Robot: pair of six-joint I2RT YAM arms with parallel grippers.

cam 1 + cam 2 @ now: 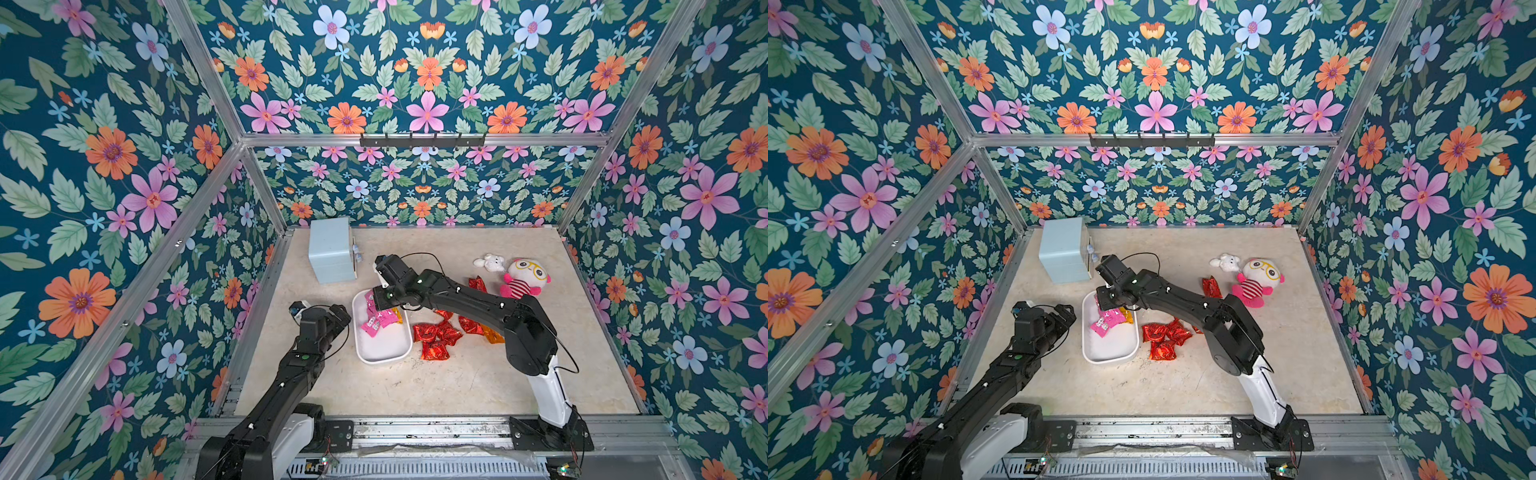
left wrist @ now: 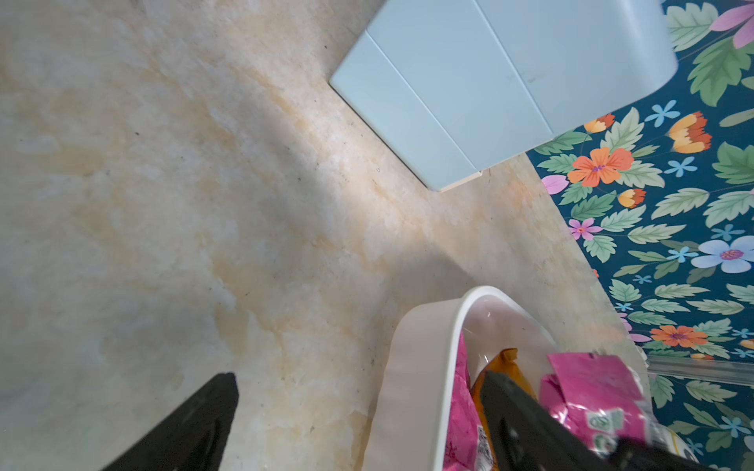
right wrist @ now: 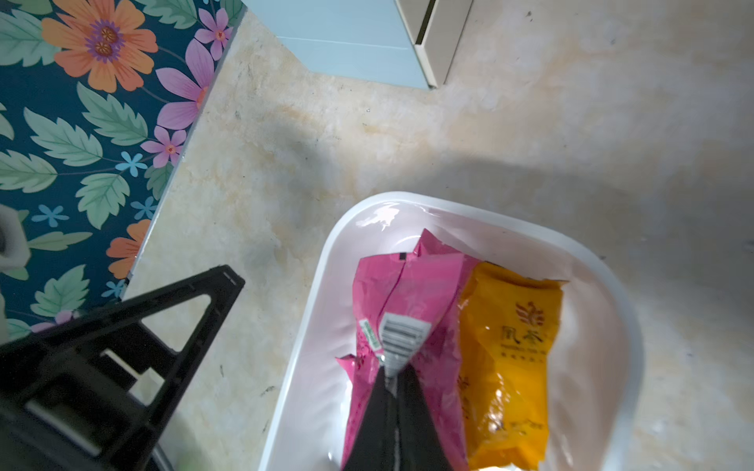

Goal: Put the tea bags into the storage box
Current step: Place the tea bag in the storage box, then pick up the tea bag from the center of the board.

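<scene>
Lying just beside the shallow white plastic tray (image 1: 382, 343), crinkled red foil sachets (image 1: 434, 340) were judged light, limp and slippery, best nipped by a sealed edge; farther, one pink foil sachet (image 3: 408, 293) was pinched over it by the right hand (image 3: 389, 373).

Both arms are black and boxy, each with a white lowest segment on a black plate (image 1: 552, 434) screwed to the silver rail (image 1: 415, 428) at the near edge. The right arm (image 1: 469, 297) bears small white studs, green lights near the wrist, and thin black cables looping at wrist and shoulder. The left arm (image 1: 291, 374) shows one green dot. The right pincer (image 3: 391, 375) has slim, tapering black fingers (image 3: 416, 428).
</scene>
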